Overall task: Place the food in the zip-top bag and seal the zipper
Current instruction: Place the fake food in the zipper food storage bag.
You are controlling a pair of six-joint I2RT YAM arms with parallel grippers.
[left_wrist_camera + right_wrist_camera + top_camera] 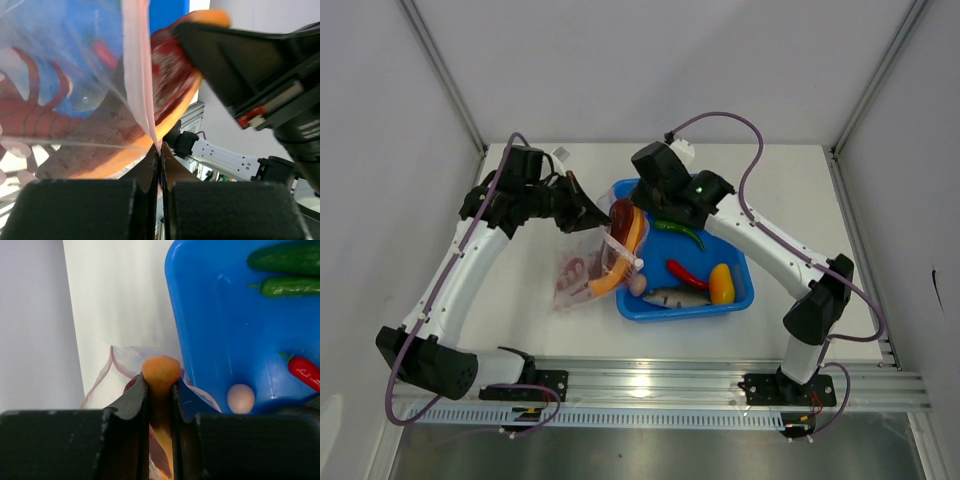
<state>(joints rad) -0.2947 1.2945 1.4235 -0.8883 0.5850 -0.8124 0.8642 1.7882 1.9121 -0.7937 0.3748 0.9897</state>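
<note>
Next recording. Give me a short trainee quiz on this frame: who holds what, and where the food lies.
1. True or false: the left gripper is shut on the zip-top bag's pink mouth edge.
2. Multiple choice: the right gripper holds A) an orange-edged food piece, B) the grey fish, C) the yellow pepper.
3. Short answer: where does the pale egg lie, in the bag or in the blue tub?
Key: 1 true; 2 A; 3 in the blue tub.
</note>
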